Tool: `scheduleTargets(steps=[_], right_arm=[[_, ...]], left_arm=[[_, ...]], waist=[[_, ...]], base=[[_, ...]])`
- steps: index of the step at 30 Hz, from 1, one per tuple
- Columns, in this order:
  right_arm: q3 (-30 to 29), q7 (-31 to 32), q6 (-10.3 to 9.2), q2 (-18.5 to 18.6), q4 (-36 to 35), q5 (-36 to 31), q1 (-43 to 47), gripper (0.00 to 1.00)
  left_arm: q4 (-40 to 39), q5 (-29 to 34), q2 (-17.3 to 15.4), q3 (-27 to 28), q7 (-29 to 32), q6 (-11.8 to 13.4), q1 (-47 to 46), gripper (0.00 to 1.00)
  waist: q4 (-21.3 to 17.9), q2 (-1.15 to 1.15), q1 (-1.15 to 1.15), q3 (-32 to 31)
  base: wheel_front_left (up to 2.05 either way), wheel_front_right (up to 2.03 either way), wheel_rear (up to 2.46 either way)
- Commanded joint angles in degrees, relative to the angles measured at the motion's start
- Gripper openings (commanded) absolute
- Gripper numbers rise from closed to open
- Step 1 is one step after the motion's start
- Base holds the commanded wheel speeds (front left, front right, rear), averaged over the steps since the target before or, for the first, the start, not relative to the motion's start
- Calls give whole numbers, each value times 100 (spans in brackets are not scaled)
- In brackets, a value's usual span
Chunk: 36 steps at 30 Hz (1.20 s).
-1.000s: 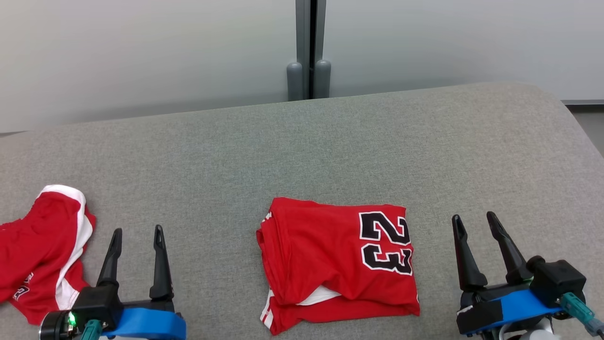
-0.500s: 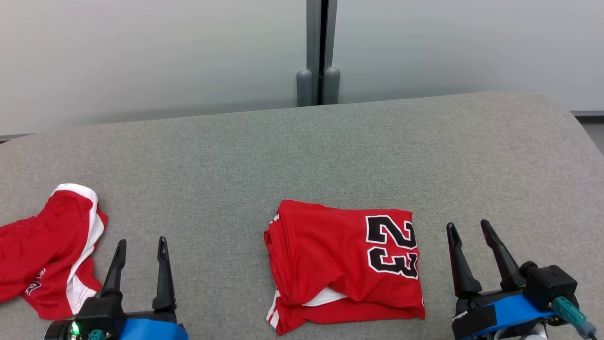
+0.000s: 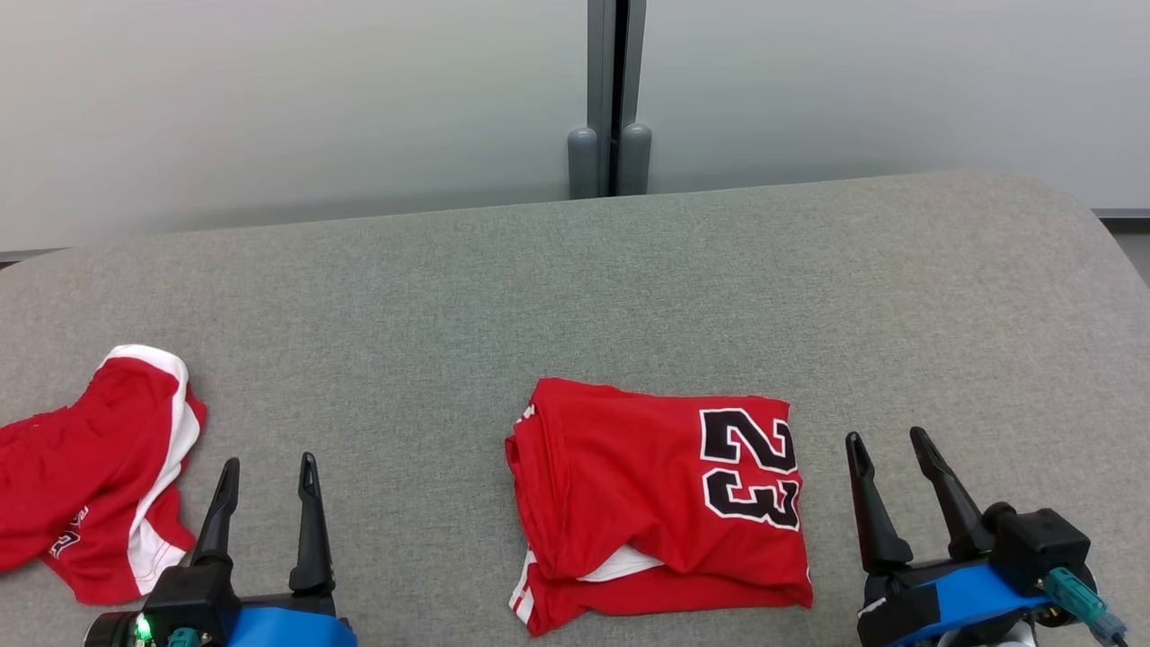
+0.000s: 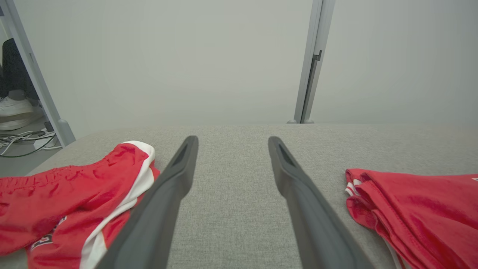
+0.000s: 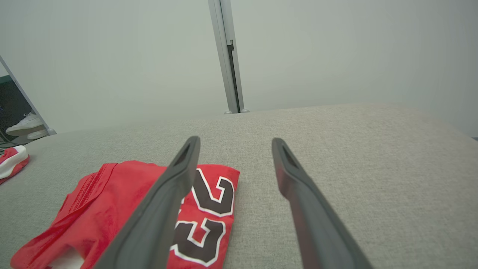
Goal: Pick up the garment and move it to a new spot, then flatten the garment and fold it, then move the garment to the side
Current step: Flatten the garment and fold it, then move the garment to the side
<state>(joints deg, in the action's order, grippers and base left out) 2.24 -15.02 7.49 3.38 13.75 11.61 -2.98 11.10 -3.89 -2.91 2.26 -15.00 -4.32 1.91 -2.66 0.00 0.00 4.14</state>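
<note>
Folded red jersey point(image 3: 660, 503) lay on grey surface point(image 3: 575, 288); left pincer point(image 3: 269, 464) and right pincer point(image 3: 886, 438) stood open, empty, flanking it; crumpled red shorts point(image 3: 90, 476) far left

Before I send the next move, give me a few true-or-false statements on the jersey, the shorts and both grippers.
1. The folded jersey lies between the two grippers. True.
2. The left gripper is shut on the shorts. False: it is open and holds nothing.
3. The right gripper is open. True.
4. The jersey's number reads 45. False: it reads 23.
</note>
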Motion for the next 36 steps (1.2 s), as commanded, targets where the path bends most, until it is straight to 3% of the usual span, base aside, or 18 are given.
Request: scheduleTargets(steps=[1,16,26,36], right_arm=[[-1,-18,1,-14,17,-42,44,100],[251,-17,1,121,279,-39,-605,100],[656,260,1,192,1503,54,-1333,100],[780,264,1,159,2655,288,-1488,100]], left_arm=[[7,35,3,16,-24,19,-30,100],[-31,30,4,-7,-24,48,-89,100],[-3,-41,3,-178,-24,91,-256,100],[-33,-102,3,-228,-24,169,-265,100]], waist=[[2,0,0,3],[-43,0,0,120],[142,0,0,281],[238,0,0,410]], base=[[0,0,0],[0,0,0],[0,0,0],[0,0,0]])
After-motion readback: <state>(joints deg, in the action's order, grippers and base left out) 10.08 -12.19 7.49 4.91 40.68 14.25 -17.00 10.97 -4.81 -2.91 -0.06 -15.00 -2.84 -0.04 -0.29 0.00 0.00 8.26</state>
